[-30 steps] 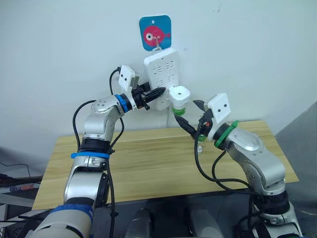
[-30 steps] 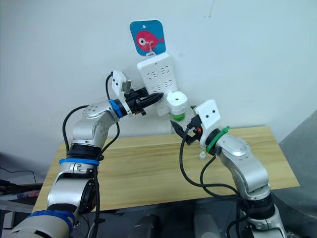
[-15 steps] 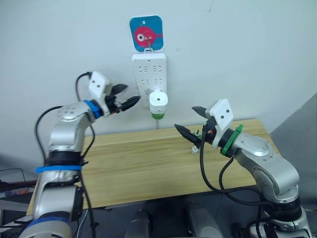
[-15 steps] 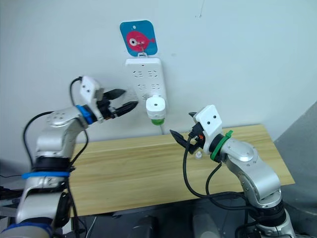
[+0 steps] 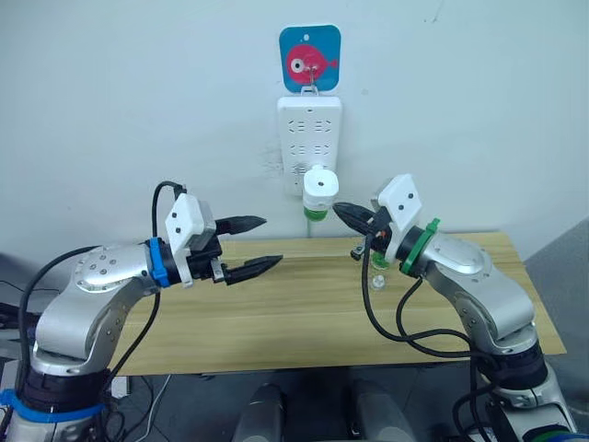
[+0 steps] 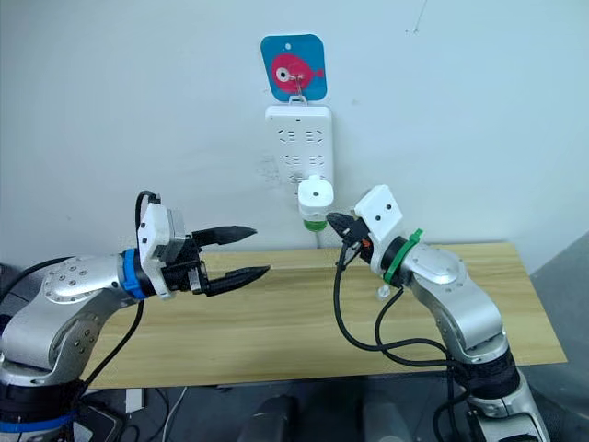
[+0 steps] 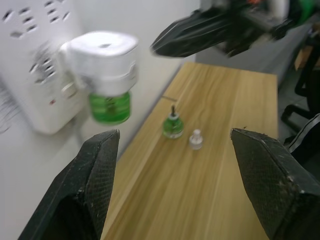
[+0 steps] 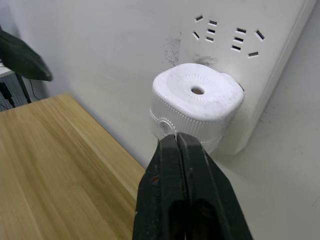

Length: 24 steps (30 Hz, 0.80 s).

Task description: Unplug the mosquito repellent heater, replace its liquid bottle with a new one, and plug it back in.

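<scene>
Left gripper (image 5: 250, 245) had dropped away from the strip (image 5: 309, 138) since 0.5 s ago, hovering over table (image 5: 276, 318) w/ fingers spread wide, holding nothing. Right gripper (image 5: 344, 214) was just beside the heater (image 5: 319, 187), fingers pressed together, empty. Heater was plugged into strip's lower end on wall, green bottle (image 7: 109, 107) under it. Spare bottle (image 7: 173, 126) & small cap (image 7: 195, 139) stood on table near wall.

Even, bright indoor light, soft shadows on the wall (image 5: 138, 92). Head views sharp, no glare. Left wrist view motion-blurred: mosquito repellent heater (image 7: 102, 57) and right hand (image 7: 160, 47) smeared. Right wrist view crisp on heater, own fingers (image 8: 185, 195) near and soft.
</scene>
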### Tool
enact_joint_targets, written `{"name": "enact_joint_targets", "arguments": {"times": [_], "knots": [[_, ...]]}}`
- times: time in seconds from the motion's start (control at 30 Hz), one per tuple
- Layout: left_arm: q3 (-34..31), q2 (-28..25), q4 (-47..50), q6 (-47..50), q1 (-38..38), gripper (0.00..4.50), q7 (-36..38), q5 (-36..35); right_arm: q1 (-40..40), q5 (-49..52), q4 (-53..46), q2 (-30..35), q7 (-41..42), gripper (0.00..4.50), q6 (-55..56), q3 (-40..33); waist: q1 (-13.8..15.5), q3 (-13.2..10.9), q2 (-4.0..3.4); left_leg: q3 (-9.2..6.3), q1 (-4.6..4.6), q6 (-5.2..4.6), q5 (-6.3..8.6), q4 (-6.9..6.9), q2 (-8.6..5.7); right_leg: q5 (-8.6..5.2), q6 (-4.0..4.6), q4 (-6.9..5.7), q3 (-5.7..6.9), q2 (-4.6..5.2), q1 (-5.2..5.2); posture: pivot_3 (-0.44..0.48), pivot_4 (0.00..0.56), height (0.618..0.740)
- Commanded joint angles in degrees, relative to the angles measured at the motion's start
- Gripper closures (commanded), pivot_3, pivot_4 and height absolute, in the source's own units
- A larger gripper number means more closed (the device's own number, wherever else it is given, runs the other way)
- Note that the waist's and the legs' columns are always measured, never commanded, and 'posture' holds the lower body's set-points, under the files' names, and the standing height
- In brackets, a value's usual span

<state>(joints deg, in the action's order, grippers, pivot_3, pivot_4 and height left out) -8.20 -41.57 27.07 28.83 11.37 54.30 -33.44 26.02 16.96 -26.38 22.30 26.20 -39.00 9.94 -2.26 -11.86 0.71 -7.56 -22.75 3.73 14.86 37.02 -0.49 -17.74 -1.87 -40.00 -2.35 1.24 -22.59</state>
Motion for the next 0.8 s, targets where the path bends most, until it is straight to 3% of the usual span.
{"name": "enact_joint_targets", "arguments": {"times": [0.03,0.8], "knots": [[-0.2,0.7,3.8,0.2,-1.0,0.76,-2.2,-1.0,1.3,-0.8,0.2,-0.7,0.6,4.46,2.1,0.5,0.1,0.0,0.0,-0.01,0.0,0.0,0.0,0.0,0.02,0.0,0.0,0.0,0.02,-0.01,0.0,0.021,0.178,0.732],[2.0,1.8,1.3,-1.5,0.5,0.76,-2.5,-0.3,3.3,-2.5,3.1,-3.5,-0.8,4.46,0.5,1.4,0.3,0.0,0.0,0.0,0.0,0.01,0.0,-0.01,0.03,0.0,0.01,0.0,0.02,-0.06,0.0,0.007,0.171,0.732]]}}
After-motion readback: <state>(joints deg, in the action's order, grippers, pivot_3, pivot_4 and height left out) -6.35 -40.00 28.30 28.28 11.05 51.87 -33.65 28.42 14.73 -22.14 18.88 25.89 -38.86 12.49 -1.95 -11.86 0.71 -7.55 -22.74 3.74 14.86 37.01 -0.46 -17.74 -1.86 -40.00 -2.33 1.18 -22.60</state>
